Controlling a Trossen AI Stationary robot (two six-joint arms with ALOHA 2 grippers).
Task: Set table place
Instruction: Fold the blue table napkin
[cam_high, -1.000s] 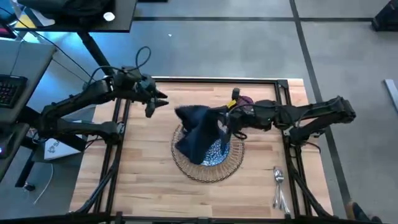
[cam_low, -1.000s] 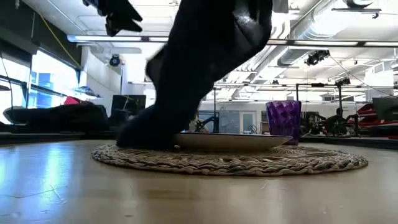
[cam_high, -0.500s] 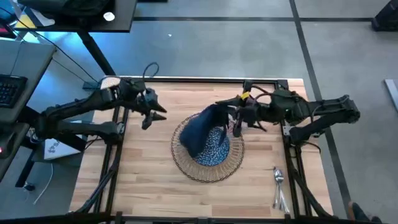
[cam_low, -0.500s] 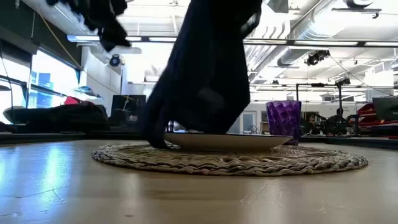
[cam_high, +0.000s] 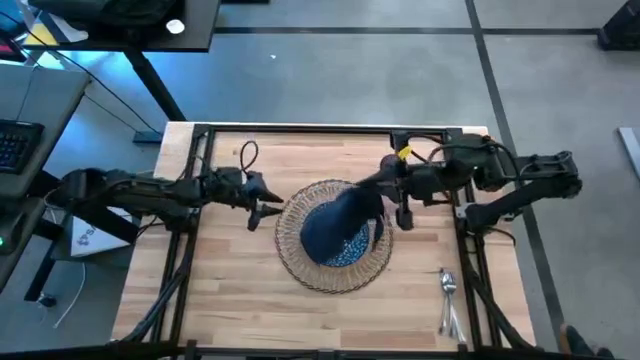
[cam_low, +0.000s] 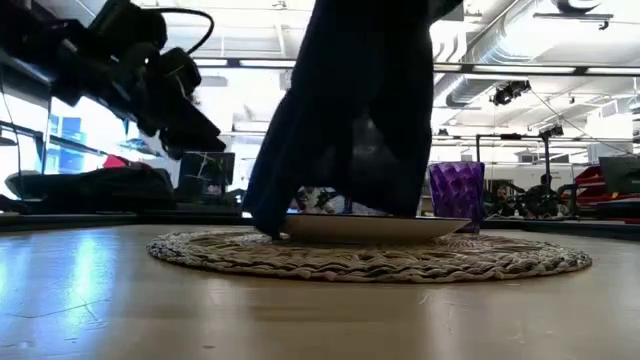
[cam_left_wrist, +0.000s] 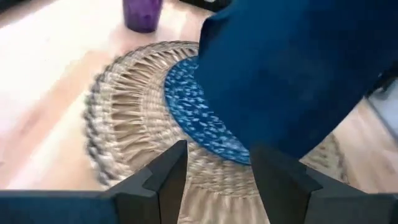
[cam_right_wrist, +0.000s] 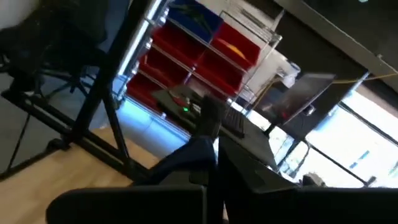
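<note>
Pale butcher-block counter (cam_high: 230, 290) with a black rail frame, in an open workshop with ceiling lights and red storage bins behind. No writing is legible. From the left, the left hand (cam_high: 266, 197), fingers spread and empty, now sits low beside the wicker mat (cam_high: 300, 262), nearer than half a second ago. On the mat rests the blue speckled plate (cam_high: 350, 250). The navy napkin (cam_high: 345, 215) hangs above it, pinched at the top by the right hand (cam_high: 384, 180), which has drawn back to the right. The purple cup (cam_low: 456, 193) stands behind the mat. Silver cutlery (cam_high: 447, 300) lies at the counter's right edge.
</note>
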